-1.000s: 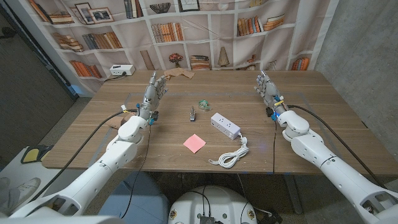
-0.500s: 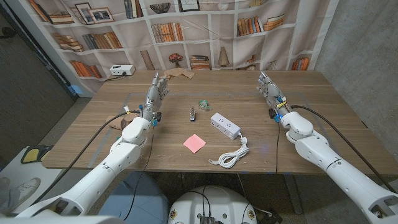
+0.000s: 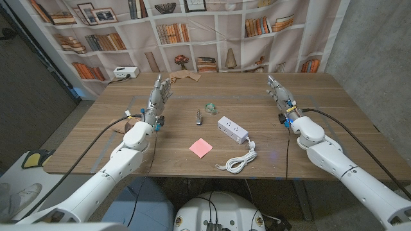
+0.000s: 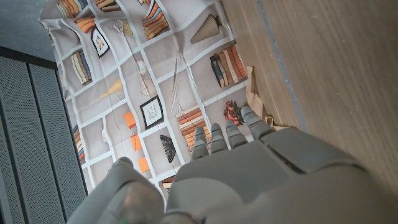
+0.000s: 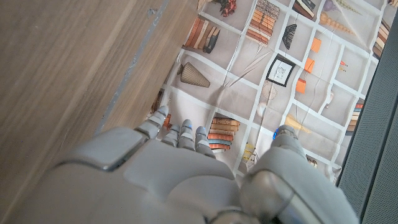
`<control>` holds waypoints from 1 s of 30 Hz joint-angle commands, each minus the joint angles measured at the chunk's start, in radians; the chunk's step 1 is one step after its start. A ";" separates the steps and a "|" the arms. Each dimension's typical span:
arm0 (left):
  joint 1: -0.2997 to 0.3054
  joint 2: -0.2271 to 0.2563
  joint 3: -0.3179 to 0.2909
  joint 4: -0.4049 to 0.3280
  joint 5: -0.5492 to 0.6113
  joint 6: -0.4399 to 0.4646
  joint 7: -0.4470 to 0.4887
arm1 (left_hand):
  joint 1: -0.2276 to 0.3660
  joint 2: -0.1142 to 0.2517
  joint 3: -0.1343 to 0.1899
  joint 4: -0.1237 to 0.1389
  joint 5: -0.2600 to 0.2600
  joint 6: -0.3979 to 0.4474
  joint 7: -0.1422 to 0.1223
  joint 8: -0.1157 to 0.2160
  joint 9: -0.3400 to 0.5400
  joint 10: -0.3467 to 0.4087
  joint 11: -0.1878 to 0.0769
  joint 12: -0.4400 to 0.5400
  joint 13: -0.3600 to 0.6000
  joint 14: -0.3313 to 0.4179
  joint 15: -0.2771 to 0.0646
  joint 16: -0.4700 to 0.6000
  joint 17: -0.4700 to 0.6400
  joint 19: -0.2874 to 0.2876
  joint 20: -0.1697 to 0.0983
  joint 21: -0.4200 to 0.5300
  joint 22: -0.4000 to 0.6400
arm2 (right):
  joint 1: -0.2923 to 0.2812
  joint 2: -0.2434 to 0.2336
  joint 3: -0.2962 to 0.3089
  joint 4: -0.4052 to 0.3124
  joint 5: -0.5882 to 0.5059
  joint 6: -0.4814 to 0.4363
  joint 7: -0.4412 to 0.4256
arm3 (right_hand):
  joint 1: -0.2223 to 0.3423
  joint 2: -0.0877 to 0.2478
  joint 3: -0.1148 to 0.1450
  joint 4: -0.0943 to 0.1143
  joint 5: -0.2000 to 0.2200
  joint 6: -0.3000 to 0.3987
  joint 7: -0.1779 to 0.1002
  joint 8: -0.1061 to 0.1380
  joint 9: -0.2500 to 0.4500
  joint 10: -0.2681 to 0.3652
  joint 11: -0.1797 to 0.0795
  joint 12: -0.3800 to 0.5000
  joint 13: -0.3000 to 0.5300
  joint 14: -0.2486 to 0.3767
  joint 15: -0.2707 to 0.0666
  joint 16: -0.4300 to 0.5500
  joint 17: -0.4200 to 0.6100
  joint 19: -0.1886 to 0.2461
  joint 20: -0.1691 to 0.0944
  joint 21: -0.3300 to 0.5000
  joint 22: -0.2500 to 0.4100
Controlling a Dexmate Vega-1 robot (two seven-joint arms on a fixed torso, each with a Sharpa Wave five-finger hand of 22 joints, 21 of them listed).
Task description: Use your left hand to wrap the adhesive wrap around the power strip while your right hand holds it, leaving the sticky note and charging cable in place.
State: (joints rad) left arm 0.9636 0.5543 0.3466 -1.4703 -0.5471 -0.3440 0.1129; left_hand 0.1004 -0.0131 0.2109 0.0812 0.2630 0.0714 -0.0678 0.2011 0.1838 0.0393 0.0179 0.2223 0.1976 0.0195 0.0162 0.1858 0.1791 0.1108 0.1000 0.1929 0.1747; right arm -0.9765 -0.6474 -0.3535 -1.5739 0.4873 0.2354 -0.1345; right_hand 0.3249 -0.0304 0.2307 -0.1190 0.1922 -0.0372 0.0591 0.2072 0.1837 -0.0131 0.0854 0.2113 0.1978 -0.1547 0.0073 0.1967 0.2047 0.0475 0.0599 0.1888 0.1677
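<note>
The white power strip (image 3: pixel 232 129) lies near the middle of the table (image 3: pixel 334 122), its coiled white charging cable (image 3: pixel 237 160) just in front and the pink sticky note (image 3: pixel 200 147) to its left — no writing on any of them is readable. A small greenish roll, apparently the adhesive wrap (image 3: pixel 210 106), sits behind the strip beside a small dark object (image 3: pixel 199 117). The left hand (image 3: pixel 156 99) and the right hand (image 3: pixel 279 94) stand raised at the table's sides, fingers extended and apart, holding nothing — both well away from the strip.
</note>
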 commanded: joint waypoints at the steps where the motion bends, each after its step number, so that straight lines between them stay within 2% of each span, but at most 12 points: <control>1: 0.006 0.002 -0.004 -0.004 -0.009 0.011 -0.002 | 0.007 0.000 0.001 -0.002 -0.003 0.008 -0.004 -0.002 0.002 0.007 0.003 0.001 0.003 0.002 0.003 0.003 0.004 0.001 -0.004 0.002 0.003 | -0.032 -0.038 0.009 -0.051 -0.043 -0.027 -0.033 | 0.026 0.001 0.008 -0.013 -0.003 0.003 0.005 0.004 0.005 0.005 0.002 0.004 0.004 0.003 0.005 0.010 -0.001 -0.001 0.023 0.005 0.003; 8: -0.005 -0.013 0.005 0.022 0.002 -0.018 -0.013 | 0.007 0.000 0.000 -0.002 -0.003 0.008 -0.004 -0.003 0.002 0.007 0.002 0.001 0.003 0.002 0.002 0.003 0.004 0.001 -0.004 0.002 0.003 | -0.047 -0.058 0.020 -0.068 -0.065 -0.024 -0.043 | 0.045 0.002 0.014 -0.023 -0.003 0.001 0.006 0.004 0.005 0.008 0.004 0.004 0.004 0.005 0.009 0.010 -0.001 0.000 0.027 0.004 0.003; 13: -0.007 -0.017 0.011 0.025 0.016 -0.023 -0.005 | 0.009 0.002 -0.001 -0.003 -0.004 0.025 -0.005 0.003 0.002 0.022 -0.003 0.006 0.003 0.015 -0.002 0.008 0.004 0.007 -0.005 0.004 0.003 | -0.057 -0.072 0.027 -0.076 -0.079 -0.014 -0.040 | 0.066 0.002 0.020 -0.033 -0.004 0.002 0.007 0.005 0.005 0.010 0.002 0.004 0.004 0.006 0.008 0.010 -0.002 0.005 0.045 0.005 0.003; 30: 0.005 -0.030 -0.003 0.038 0.004 -0.036 0.016 | 0.011 0.005 -0.001 -0.005 -0.004 0.029 -0.004 0.002 0.002 0.025 -0.003 0.006 0.003 0.017 -0.003 0.007 0.004 0.011 -0.010 0.005 0.003 | -0.073 -0.096 0.024 -0.106 -0.152 -0.025 -0.066 | 0.103 -0.002 0.029 -0.046 -0.006 0.001 0.016 0.003 0.005 0.001 0.011 -0.001 0.004 -0.002 0.017 0.006 -0.002 -0.004 0.050 0.000 0.003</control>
State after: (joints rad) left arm 0.9621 0.5357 0.3533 -1.4457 -0.5365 -0.3664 0.1178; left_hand 0.1043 -0.0092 0.2109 0.0813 0.2584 0.0930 -0.0715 0.2012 0.1837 0.0520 0.0160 0.2222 0.1976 0.0233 0.0124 0.1858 0.1790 0.1162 0.0945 0.1928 0.1746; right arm -1.0350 -0.7289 -0.3278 -1.6565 0.3920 0.2165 -0.1759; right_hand 0.4136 -0.0285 0.2581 -0.1602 0.1885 -0.0357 0.0685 0.2072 0.1836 -0.0133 0.0855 0.2113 0.1977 -0.1534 0.0165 0.1967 0.1999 0.0457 0.1040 0.1888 0.1678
